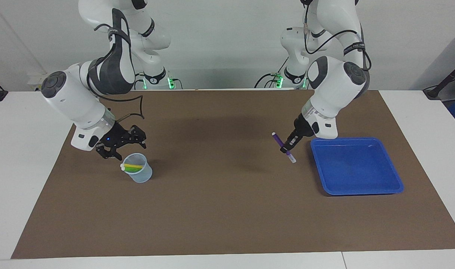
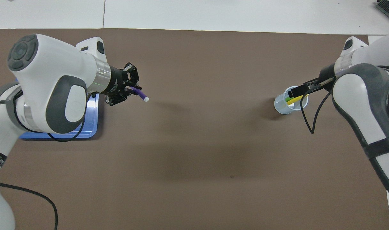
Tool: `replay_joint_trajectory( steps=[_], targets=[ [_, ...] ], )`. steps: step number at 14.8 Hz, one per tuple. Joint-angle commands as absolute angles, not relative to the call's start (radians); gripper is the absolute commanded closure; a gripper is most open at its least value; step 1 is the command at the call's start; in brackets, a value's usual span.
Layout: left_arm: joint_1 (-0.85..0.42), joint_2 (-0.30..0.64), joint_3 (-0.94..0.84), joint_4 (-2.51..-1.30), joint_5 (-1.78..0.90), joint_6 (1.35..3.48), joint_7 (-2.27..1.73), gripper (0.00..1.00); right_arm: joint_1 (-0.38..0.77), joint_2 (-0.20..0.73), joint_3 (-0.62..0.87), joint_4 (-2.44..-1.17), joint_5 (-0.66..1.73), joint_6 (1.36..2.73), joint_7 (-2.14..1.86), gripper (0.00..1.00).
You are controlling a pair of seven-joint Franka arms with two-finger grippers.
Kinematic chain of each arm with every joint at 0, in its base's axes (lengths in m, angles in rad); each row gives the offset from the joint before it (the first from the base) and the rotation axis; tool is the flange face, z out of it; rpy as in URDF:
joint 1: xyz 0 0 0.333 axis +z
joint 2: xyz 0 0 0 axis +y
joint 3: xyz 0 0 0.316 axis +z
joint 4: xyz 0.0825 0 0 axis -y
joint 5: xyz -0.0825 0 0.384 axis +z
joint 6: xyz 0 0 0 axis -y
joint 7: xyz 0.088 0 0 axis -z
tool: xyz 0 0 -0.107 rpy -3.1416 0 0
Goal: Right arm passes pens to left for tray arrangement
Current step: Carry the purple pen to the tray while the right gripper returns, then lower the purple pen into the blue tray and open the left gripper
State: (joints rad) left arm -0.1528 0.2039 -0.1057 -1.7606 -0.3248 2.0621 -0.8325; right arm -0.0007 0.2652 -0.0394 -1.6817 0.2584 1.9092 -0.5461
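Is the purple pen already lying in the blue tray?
No, the purple pen is held in the air by the left gripper, over the mat beside the tray, which holds no pens.

Broad white tabletop [image 1: 25, 168], mostly covered by a large matte brown rectangular mat [image 1: 220, 201]. Plain white wall [image 1: 227, 41] at the robots' end. Green indicator lights [image 1: 170, 83] glowing low against that wall. Even, soft lighting, faint shadows on the mat.

Tray [image 1: 356, 186] glossy blue plastic; cup [image 1: 140, 175] translucent plastic; mat [image 1: 227, 209] matt brown.
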Motion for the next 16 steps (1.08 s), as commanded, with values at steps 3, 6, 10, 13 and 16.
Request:
replay_joint_trajectory(
  steps=[3,6,10,13,16],
  targets=[
    [0.01,0.141,-0.11,-1.841,-0.287,2.023,-0.479,1.0,-0.083,0.307,-0.026,-1.683,0.282,1.947,-0.78,0.0],
    [0.089,0.144,-0.11,-1.851,-0.244,2.032,-0.312,1.0,-0.089,0.336,-0.026,-1.669,0.293,1.982,-0.827,0.0],
    [0.187,0.176,-0.11,-1.861,-0.178,2.063,0.076,1.0,-0.075,0.351,-0.017,-1.666,0.281,2.023,-0.827,0.01],
    [0.218,0.238,-0.11,-1.849,-0.092,2.123,0.159,1.0,-0.06,0.356,-0.017,-1.666,0.278,2.055,-0.828,0.06],
    [0.257,0.311,-0.112,-1.829,0.035,2.187,0.262,1.0,-0.054,0.376,-0.017,-1.667,0.279,2.085,-0.828,0.15]
  ],
)
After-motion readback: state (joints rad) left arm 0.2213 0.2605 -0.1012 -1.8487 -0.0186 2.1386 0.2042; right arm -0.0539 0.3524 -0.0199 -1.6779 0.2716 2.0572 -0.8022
